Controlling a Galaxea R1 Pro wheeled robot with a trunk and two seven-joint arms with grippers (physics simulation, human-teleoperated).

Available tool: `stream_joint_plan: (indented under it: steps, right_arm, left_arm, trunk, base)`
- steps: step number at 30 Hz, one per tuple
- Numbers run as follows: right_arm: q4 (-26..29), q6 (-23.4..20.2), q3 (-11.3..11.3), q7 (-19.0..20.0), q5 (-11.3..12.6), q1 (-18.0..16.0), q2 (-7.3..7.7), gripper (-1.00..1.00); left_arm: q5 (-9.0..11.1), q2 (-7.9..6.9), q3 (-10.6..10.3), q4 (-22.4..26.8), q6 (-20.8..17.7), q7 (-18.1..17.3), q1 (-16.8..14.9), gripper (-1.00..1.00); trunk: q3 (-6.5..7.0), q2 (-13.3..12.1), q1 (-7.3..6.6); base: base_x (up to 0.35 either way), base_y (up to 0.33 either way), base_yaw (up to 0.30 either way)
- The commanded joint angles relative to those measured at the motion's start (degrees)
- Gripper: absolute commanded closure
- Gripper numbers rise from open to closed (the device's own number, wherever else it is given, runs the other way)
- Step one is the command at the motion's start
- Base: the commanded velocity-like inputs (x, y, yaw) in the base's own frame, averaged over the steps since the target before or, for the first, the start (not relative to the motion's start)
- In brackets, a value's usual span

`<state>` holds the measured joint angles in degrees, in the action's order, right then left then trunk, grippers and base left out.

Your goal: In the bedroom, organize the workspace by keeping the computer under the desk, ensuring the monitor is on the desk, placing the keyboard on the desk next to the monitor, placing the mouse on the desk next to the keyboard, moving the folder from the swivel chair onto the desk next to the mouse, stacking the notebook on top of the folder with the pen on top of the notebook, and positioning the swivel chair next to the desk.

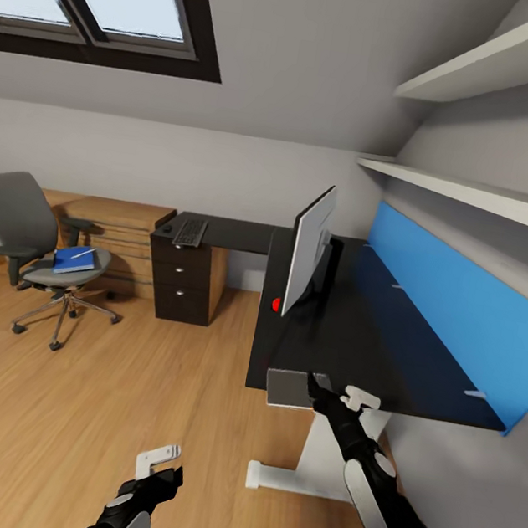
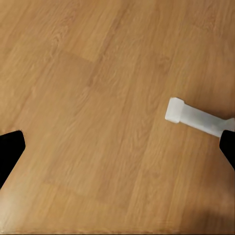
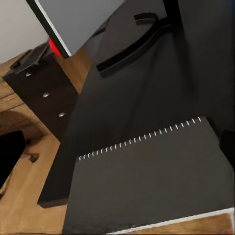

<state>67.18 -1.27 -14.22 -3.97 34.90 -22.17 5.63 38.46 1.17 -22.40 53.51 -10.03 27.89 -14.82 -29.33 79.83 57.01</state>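
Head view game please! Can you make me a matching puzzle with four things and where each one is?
Things:
1. folder
2. keyboard
3. monitor
4. notebook

Places:
A. near corner of the desk, by the right claw
B. standing on the desk beside the blue wall panel
C. on the swivel chair seat
D. far desk wing, above the drawers

Pairs: 1-C, 2-D, 3-B, 4-A

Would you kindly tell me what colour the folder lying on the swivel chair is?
Bright blue; the folder on the swivel chair shows best in the head view.
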Motion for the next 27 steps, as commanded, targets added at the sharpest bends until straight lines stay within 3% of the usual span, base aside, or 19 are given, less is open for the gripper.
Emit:
stream_joint_plan:
  steps: [1, 7, 8, 10, 13, 18, 22, 27]
  right_arm:
    - [0.08, -0.13, -0.19, -0.38, 1.36, 0.03, 0.09, -1.0]
    - [-1.53, -0.09, -0.12, 0.34, 7.27, 0.41, 0.4, -1.0]
    - [-2.68, -0.03, -0.11, 2.43, 10.03, 0.49, 0.57, -1.0]
    - [-3.69, -0.07, -0.11, 5.49, 11.94, 0.55, 0.86, -1.0]
    - [-4.72, -0.1, -0.1, 9.57, 13.76, 0.56, 1.36, -1.0]
    - [-8.16, -0.13, -0.07, 21.09, 18.04, 0.6, 2.48, -1.0]
    - [-11.23, -0.14, 0.75, 27.98, 21.34, 0.6, 2.86, -1.0]
    - [-13.54, -0.14, 2.16, 31.27, 24.27, 0.62, 2.99, -1.0]
  left_arm:
    - [0.3, -0.03, -0.12, 0.1, -0.16, 0.41, -0.04, -1.0]
    - [0.3, -0.03, -0.11, 0.09, -0.16, 0.41, -0.04, -1.0]
    - [0.3, -0.03, -0.1, 0.07, -0.16, 0.41, -0.04, -1.0]
    - [0.3, -0.03, -0.1, 0.08, -0.16, 0.41, -0.04, -1.0]
    - [0.3, -0.03, -0.1, 0.09, -0.16, 0.41, -0.04, -1.0]
    - [0.3, -0.03, -0.1, 0.1, -0.16, 0.41, -0.04, -1.0]
    - [0.3, -0.03, -0.1, 0.1, -0.16, 0.41, -0.04, -1.0]
    - [0.33, -0.03, -0.13, 0.1, -0.16, 0.41, -0.04, -1.0]
  trunk:
    - [-0.06, 0.04, -0.04]
    - [-0.06, 0.04, -0.04]
    - [-0.06, 0.04, -0.04]
    - [-0.06, 0.04, -0.04]
    - [-0.06, 0.04, -0.04]
    - [-0.06, 0.04, -0.04]
    - [-0.24, 0.44, 0.18]
    - [-1.14, 2.45, 1.28]
  base:
    - [-0.333, 0.0, 0.0]
    - [-0.194, 0.0, 0.0]
    - [-0.039, 0.0, 0.0]
    - [-0.026, 0.0, 0.0]
    - [-0.013, 0.0, 0.0]
    - [-0.004, 0.0, 0.0]
    - [-0.001, 0.0, 0.0]
    - [0.0, 0.0, 0.0]
